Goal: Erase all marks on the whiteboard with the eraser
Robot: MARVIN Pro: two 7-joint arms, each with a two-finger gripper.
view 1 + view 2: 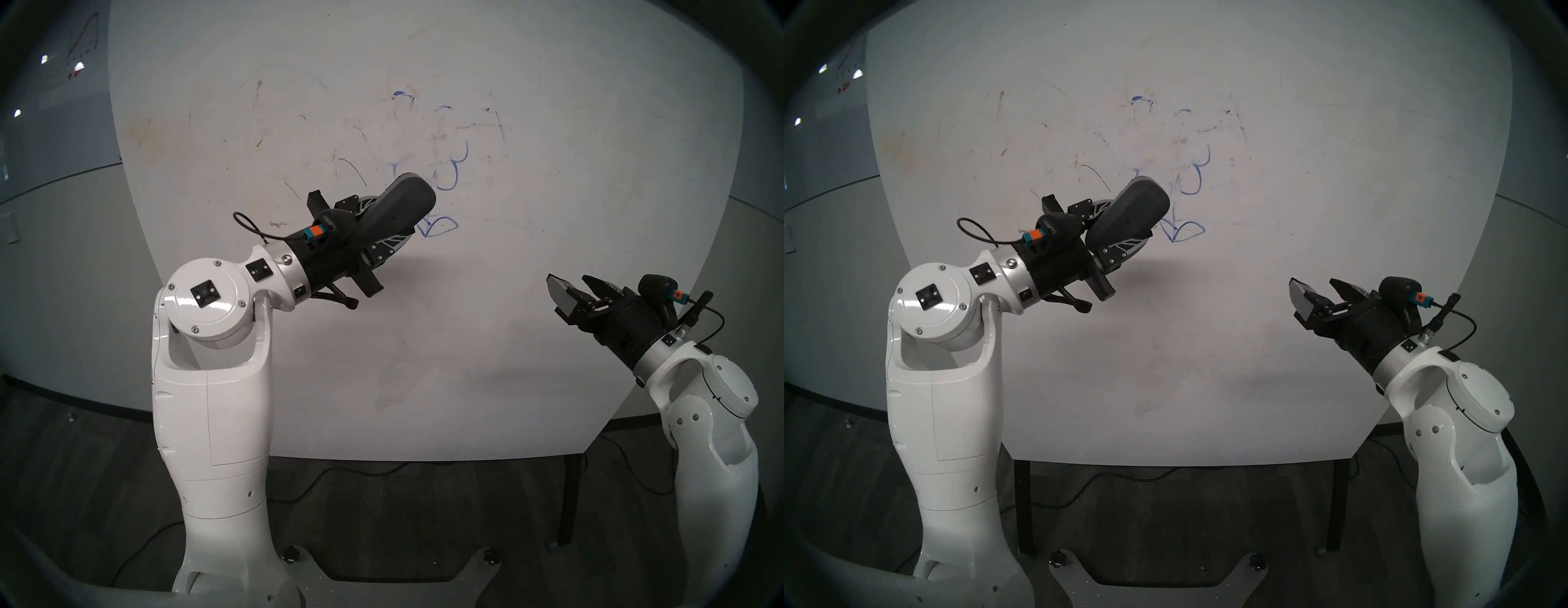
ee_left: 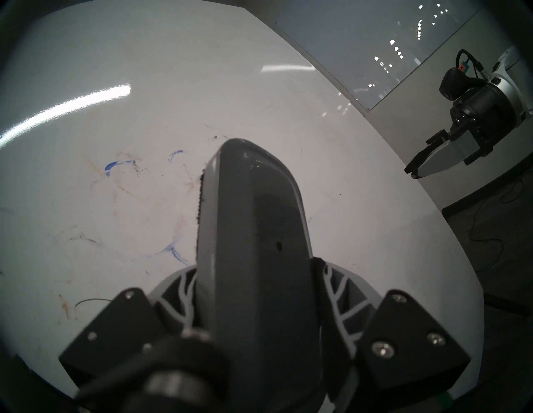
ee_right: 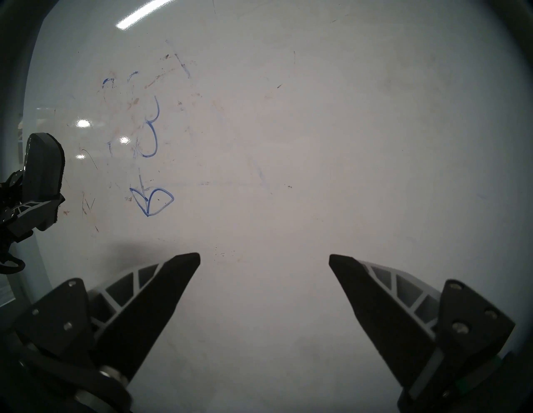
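Grey eraser: a dark grey oblong plastic eraser [image 1: 403,204] with rounded ends sat clamped between the fingers of the left gripper [image 1: 392,227], its far end tilted up toward the flower.
Landmark: the blue marker flower [image 3: 150,144], thin lines on the large white glossy whiteboard [image 1: 551,212].
Eraser place: just left of the flower's stem, over it in the head view; from the right wrist view its felt edge seemed to stand off the surface, though I could not tell for certain.
Marks left: two leaves [image 3: 151,202] at the flower's foot stood sharp; the right-hand petals [image 1: 454,170] were bold; only faint blue scraps [image 2: 115,165] remained at the top and left.
Right gripper [image 3: 264,259]: empty, fingers spread wide, well to the lower right of the flower.
Progress, as I judged it: roughly half wiped.
Risk one: a pass held off the surface would skim over the leaves and clear nothing.
Risk two: pressing with the eraser tilted could land only its tip, leaving streaks.
Risk three: a hard drag might twist the eraser in its narrow grip.
Risk four: brown scuffs [image 1: 146,136] left of the flower could be mistaken for marker.
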